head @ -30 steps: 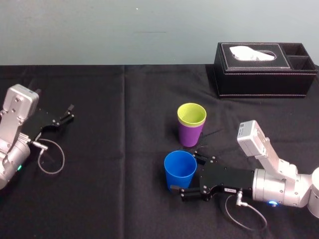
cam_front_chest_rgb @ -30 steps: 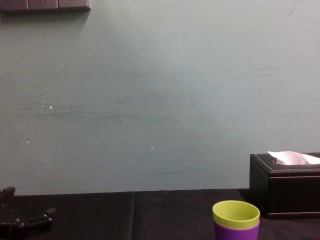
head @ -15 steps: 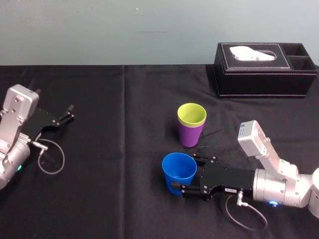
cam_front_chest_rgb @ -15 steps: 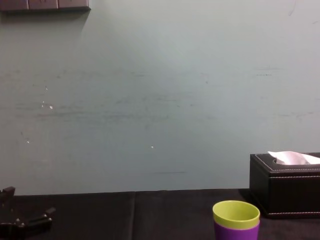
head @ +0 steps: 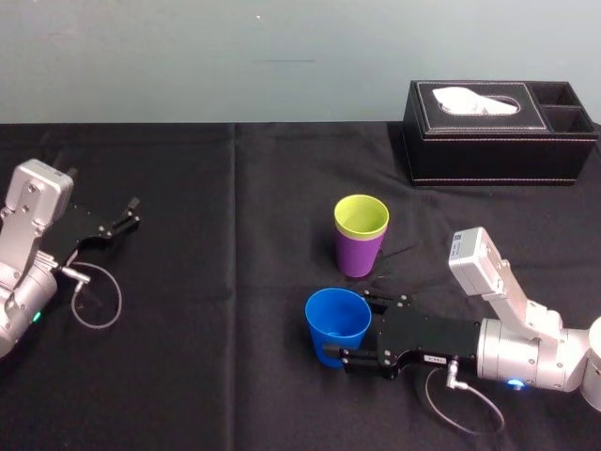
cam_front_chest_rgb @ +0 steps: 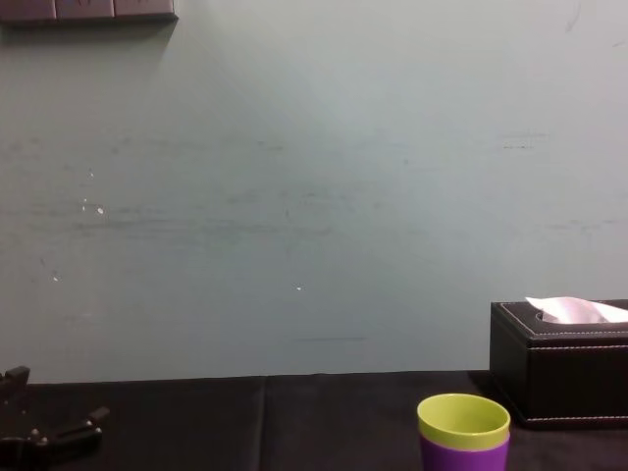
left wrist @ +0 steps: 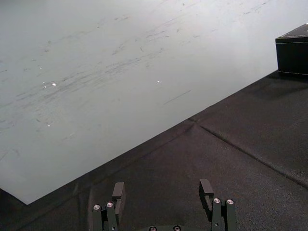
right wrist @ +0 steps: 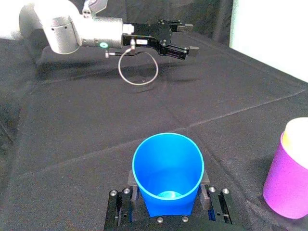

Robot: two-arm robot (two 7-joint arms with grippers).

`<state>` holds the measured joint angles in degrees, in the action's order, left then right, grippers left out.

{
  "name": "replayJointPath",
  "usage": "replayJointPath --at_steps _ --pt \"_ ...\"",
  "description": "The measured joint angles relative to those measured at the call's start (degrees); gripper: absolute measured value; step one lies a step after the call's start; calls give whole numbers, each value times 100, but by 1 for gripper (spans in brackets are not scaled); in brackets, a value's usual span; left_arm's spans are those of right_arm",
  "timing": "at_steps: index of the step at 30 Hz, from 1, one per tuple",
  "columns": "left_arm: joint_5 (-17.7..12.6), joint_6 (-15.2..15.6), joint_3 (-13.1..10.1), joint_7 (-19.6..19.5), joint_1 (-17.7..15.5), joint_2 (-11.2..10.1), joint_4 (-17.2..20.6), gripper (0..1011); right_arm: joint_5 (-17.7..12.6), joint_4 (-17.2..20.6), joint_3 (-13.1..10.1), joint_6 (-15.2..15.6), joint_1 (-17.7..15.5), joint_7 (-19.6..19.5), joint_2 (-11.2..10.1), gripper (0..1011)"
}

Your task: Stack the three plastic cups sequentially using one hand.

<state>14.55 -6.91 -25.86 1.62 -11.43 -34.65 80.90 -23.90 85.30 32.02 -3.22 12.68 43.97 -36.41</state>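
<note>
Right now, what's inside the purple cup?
The yellow-green cup, nested, rim standing above, its lower part hidden inside the purple cup. The right gripper grips the blue cup; the left gripper rests far left.

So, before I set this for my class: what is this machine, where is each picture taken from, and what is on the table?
It is a two-armed robot; each arm ends in a pincer. One picture looks down from its head, one forward from its chest, and one from each wrist. On the black cloth table stand a black tissue box and a yellow-green plastic cup nested in a purple plastic cup. The right pincer grips a bright blue plastic cup by its sides, near that pair. The left pincer rests open at the left.
</note>
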Motion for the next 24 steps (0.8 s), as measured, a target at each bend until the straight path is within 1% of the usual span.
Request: replayJointPath --at_steps 15,18,21,22,24 --pt "0 0 0 0 0 0 0 1011 6 28 4 8 0 -2 -16 718" --pt "0 0 0 0 0 0 0 1011 -3 274 -6 95 -11 -29 -135 718" --pt "0 0 0 0 0 0 0 1011 -97 582 -71 270 -59 -89 -276 718" --pt "0 0 0 0 0 0 0 1011 -173 775 -120 405 -91 -125 -369 718" --pt "0 0 0 0 0 0 0 1011 -252 985 -180 561 -117 -173 -477 718"
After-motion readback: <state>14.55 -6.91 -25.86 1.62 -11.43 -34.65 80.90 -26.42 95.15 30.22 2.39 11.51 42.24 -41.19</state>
